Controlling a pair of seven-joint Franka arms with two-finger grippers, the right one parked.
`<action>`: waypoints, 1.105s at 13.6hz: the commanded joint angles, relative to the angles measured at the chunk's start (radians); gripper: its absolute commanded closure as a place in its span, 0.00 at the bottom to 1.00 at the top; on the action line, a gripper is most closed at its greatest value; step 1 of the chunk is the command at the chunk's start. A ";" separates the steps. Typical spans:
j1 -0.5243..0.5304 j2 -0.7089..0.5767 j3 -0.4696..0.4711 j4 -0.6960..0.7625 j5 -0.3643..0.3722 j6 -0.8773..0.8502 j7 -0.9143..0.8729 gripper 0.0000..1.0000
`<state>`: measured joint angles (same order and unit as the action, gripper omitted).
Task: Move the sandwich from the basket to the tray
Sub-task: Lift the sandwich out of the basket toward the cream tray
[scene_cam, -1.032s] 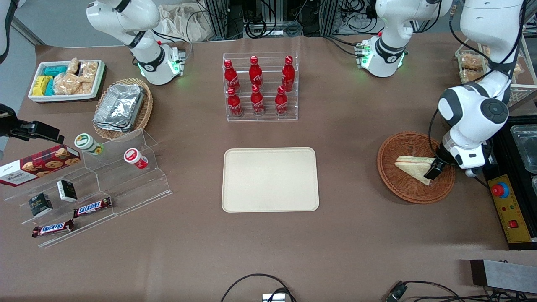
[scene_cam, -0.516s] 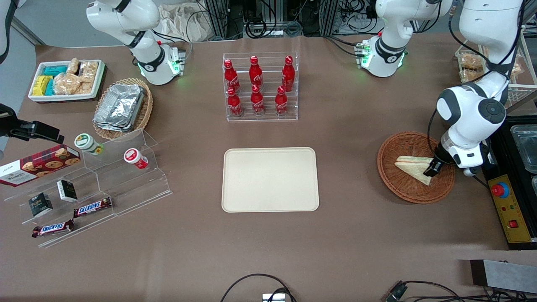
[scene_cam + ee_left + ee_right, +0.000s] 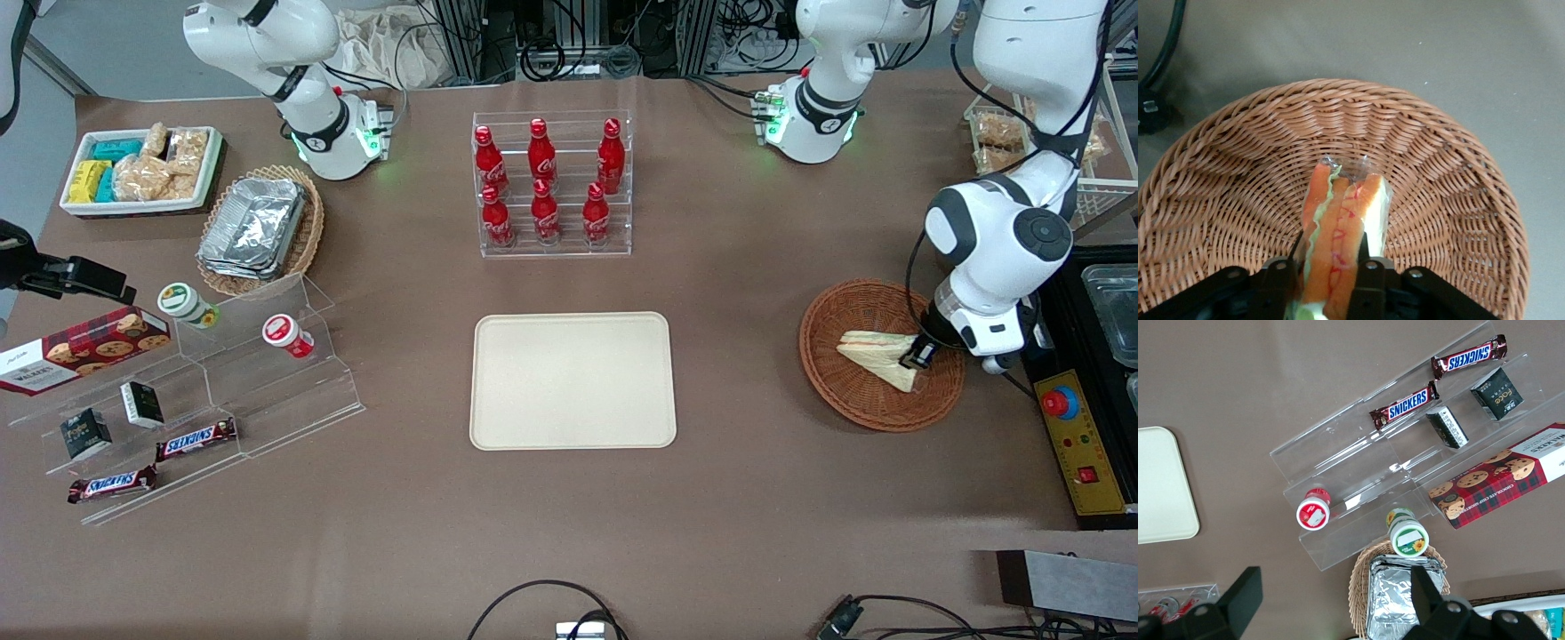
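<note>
The sandwich (image 3: 876,354) is a pale wedge wrapped in clear film, lying in the round reddish-brown basket (image 3: 853,302) toward the working arm's end of the table. My gripper (image 3: 916,357) reaches down into the basket at the wedge's wide end. In the left wrist view the sandwich (image 3: 1341,227) stands on edge, showing orange, green and red layers. The gripper (image 3: 1329,257) is shut on it, and its black fingers (image 3: 1363,253) press on both bread faces above the basket's weave (image 3: 1238,173). The cream tray (image 3: 573,380) lies flat at the table's middle with nothing on it.
A clear rack of red bottles (image 3: 551,187) stands farther from the front camera than the tray. A yellow control box with a red button (image 3: 1058,402) sits beside the basket. Toward the parked arm's end are an acrylic shelf (image 3: 267,391), a foil-container basket (image 3: 258,229) and a white snack bin (image 3: 142,169).
The gripper's wrist has shifted slightly over the basket and its fingers have drawn in against the sandwich. The sandwich has stayed in the basket.
</note>
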<state>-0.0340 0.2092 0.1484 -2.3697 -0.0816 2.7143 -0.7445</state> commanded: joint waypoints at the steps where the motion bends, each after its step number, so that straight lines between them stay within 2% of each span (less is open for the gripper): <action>1: -0.003 -0.114 0.000 -0.008 0.006 -0.115 0.020 1.00; 4: -0.003 -0.229 -0.004 0.012 0.013 -0.252 0.117 1.00; 6: -0.012 -0.247 -0.029 0.082 0.060 -0.384 0.137 1.00; 8: -0.012 -0.246 -0.085 0.197 0.083 -0.534 0.143 1.00; 10: -0.014 -0.240 -0.162 0.298 0.083 -0.602 0.143 1.00; 15: -0.014 -0.133 -0.364 0.501 0.083 -0.617 0.123 1.00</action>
<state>-0.0512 0.0023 -0.1721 -1.9647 -0.0143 2.1241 -0.6159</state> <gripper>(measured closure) 0.806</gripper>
